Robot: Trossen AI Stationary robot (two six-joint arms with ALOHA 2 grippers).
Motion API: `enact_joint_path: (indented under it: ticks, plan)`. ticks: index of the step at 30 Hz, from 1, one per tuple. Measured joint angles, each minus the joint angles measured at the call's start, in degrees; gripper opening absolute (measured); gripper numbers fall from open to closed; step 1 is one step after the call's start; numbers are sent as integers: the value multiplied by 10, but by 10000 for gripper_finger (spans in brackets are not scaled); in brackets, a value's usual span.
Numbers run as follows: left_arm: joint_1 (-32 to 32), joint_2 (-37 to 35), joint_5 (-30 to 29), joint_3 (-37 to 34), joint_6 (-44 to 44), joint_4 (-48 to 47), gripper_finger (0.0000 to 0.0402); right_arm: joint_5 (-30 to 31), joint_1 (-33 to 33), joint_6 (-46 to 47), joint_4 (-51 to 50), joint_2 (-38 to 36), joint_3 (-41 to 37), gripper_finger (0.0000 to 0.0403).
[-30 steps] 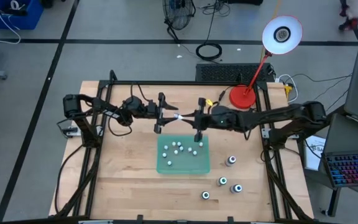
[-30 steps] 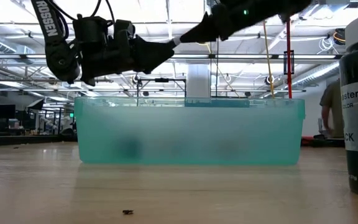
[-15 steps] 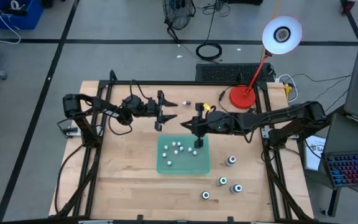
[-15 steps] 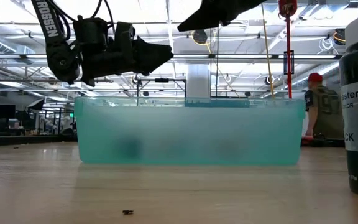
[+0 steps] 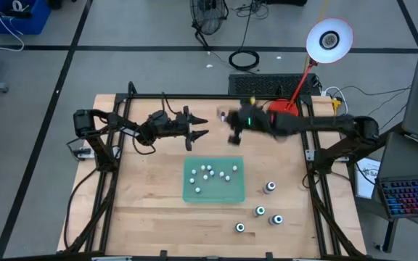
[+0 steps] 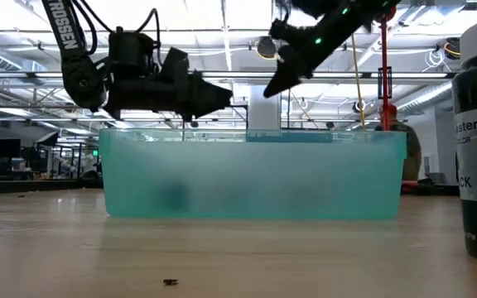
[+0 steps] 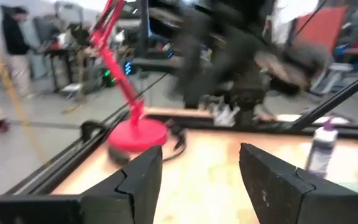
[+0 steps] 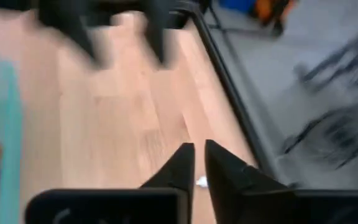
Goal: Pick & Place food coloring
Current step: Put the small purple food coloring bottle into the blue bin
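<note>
Left gripper hangs with fingers spread wide, holding nothing; right gripper has fingers pinched together, empty, above the wooden table behind the green tray

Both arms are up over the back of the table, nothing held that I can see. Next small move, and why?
Probably swing the right tool toward the small white-and-dark piece behind the green tray and open it. It is shut, with nothing visibly held, behind the tray, while that piece lies on the table close by. The left tool hangs open and empty.
</note>
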Motion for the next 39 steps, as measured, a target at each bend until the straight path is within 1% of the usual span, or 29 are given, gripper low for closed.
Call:
enact_joint_path:
  ticks: [3, 4, 5, 7, 10, 13, 14, 17, 20, 22, 24, 26, 29, 31, 33, 35, 39]
  plan:
    - [1, 0, -27, 0, 10, -16, 208, -136, -95, 75, -6, 21, 27, 72]
    - [1, 0, -33, 0, 12, -16, 207, -161, -120, 88, -11, 30, 35, 89]
    - [2, 0, -36, 0, 16, -16, 207, -173, -139, 99, -11, 41, 43, 107]
    - [3, 0, -37, 0, 27, -16, 208, -172, -163, 116, -11, 66, 55, 143]
    - [3, 0, -37, 0, 31, -26, 209, -173, -172, 160, -17, 121, 79, 196]
    - [3, 0, -40, 0, 38, -39, 209, -168, -168, 187, -62, 194, 121, 230]
    - [3, 0, -40, 0, 42, -44, 209, -154, -168, 193, -85, 220, 140, 236]
    - [3, 0, -41, 0, 41, -54, 209, -101, -169, 203, -185, 291, 211, 240]
    - [3, 0, -41, 0, 38, -61, 209, -85, -176, 230, -256, 335, 270, 235]
    - [3, 0, -41, 0, 38, -62, 209, -85, -180, 246, -263, 347, 294, 231]
    - [3, 0, -41, 0, 38, -66, 209, -86, -183, 259, -258, 348, 302, 226]
    - [3, 0, -41, 0, 39, -75, 209, -108, -189, 278, -239, 349, 303, 223]
    - [3, 0, -41, 0, 37, -94, 209, -159, -203, 305, -244, 350, 303, 220]
    - [3, 0, -41, 0, 37, -105, 209, -174, -210, 316, -250, 352, 303, 220]
    - [3, 0, -40, -1, 37, -106, 209, -175, -214, 323, -254, 358, 303, 220]
    - [3, 0, -30, -1, 39, -105, 209, -179, -216, 326, -267, 360, 302, 220]
    - [3, -16, 10, -1, 39, -110, 209, -220, -218, 331, -261, 373, 304, 219]
